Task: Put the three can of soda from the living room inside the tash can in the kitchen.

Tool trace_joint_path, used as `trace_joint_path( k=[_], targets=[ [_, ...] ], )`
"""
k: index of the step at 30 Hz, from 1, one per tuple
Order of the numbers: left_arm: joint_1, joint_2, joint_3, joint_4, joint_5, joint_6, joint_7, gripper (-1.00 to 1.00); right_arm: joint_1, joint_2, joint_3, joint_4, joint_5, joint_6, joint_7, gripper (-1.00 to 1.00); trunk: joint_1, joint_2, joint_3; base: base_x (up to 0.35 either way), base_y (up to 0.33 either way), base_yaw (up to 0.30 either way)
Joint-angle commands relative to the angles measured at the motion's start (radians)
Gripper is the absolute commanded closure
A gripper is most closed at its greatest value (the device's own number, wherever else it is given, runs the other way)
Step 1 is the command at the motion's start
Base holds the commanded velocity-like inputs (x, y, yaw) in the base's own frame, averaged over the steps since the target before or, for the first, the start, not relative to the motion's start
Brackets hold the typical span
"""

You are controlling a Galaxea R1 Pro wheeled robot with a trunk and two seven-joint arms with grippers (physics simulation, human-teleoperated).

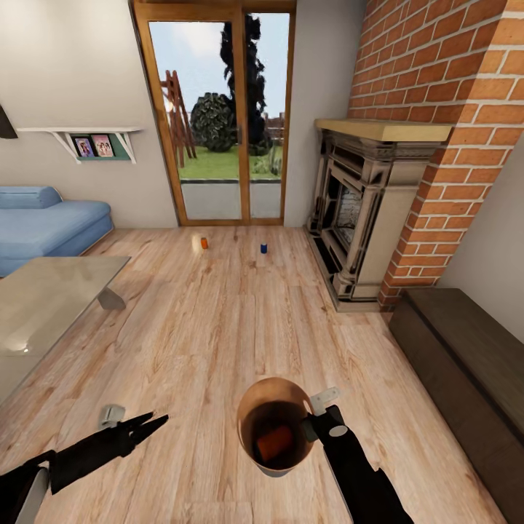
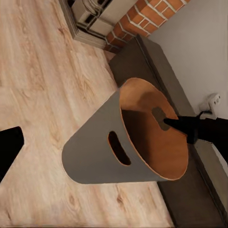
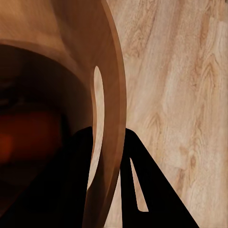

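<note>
Light wood planks ran to the glass doors (image 1: 218, 116), where two soda cans stood: one orange can (image 1: 204, 243) and one blue can (image 1: 263, 248), well apart. A third, orange can (image 1: 275, 442) lay inside the trash can (image 1: 251, 407), which the right gripper (image 1: 314, 424) clamped at the rim. That bin looked light and stiff, the thin wall beside its slot a fair hold. The left gripper (image 1: 145, 425) hung empty, fingers apart.
</note>
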Motion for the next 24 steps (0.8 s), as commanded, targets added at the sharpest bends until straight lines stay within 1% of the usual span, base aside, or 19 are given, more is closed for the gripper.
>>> trace_joint_path(
  k=[1,2,3,4,5,8,10,15,17,21,22,23,24],
  targets=[
    [0.000,0.001,0.004,0.013,-0.009,-0.001,0.044,-1.00,-0.001,0.000,0.000,-0.001,-0.006,0.000,0.003,1.00,0.000,0.000,0.000,0.000,0.000,0.000],
    [0.000,0.002,0.005,0.017,-0.012,-0.001,0.060,-1.00,0.000,0.000,0.000,-0.001,-0.006,0.000,0.004,1.00,0.000,0.000,0.000,0.000,0.000,0.000],
    [0.000,-0.001,0.004,0.027,-0.029,-0.006,0.136,-1.00,0.000,-0.001,0.000,-0.001,-0.008,0.001,0.004,1.00,0.000,0.000,0.000,0.000,0.000,0.000],
    [0.000,-0.003,0.004,0.031,-0.037,-0.018,0.162,-1.00,0.000,-0.001,-0.001,-0.001,-0.008,0.001,0.004,1.00,0.000,0.000,0.000,0.000,0.000,0.000],
    [0.000,-0.004,0.003,0.034,-0.041,-0.027,0.174,-1.00,0.000,-0.001,-0.001,-0.001,-0.009,0.001,0.004,1.00,0.000,0.000,0.000,0.000,0.000,0.000],
    [0.000,-0.009,0.001,0.053,-0.062,-0.092,0.230,-1.00,-0.001,-0.001,-0.001,-0.002,-0.009,0.002,0.003,1.00,0.000,0.000,0.000,0.000,0.000,0.000],
    [0.000,-0.013,0.000,0.069,-0.069,-0.116,0.252,-1.00,0.000,-0.001,-0.001,-0.002,-0.009,0.002,0.003,1.00,0.000,0.000,0.000,0.000,0.000,0.000],
    [0.000,-0.017,-0.002,0.125,-0.078,-0.144,0.305,-1.00,0.000,-0.002,-0.003,-0.008,-0.009,0.002,0.003,1.00,0.000,0.000,0.000,0.000,0.000,0.000],
    [0.000,-0.017,-0.004,0.166,-0.081,-0.162,0.318,-1.00,0.000,-0.001,-0.004,-0.010,-0.009,0.002,0.004,1.00,0.000,0.000,0.000,0.009,0.000,0.000],
    [0.000,-0.018,-0.006,0.196,-0.094,-0.179,0.322,-1.00,0.000,-0.002,-0.004,-0.011,-0.010,0.002,0.004,1.00,0.000,0.000,0.000,0.143,0.000,0.000],
    [0.000,-0.018,-0.005,0.206,-0.105,-0.183,0.323,-1.00,0.000,-0.002,-0.004,-0.011,-0.010,0.002,0.003,1.00,0.000,0.000,0.000,0.259,0.000,0.000],
    [0.000,-0.020,-0.006,0.222,-0.141,-0.190,0.325,-1.00,-0.001,-0.001,-0.004,-0.012,-0.010,0.003,0.003,1.00,0.000,0.000,0.000,0.306,0.000,0.000],
    [0.000,-0.031,-0.005,0.231,-0.181,-0.195,0.327,-1.00,0.000,0.000,-0.004,-0.012,-0.010,0.003,0.003,1.00,0.000,0.000,0.000,0.328,0.000,0.000]
  ],
)
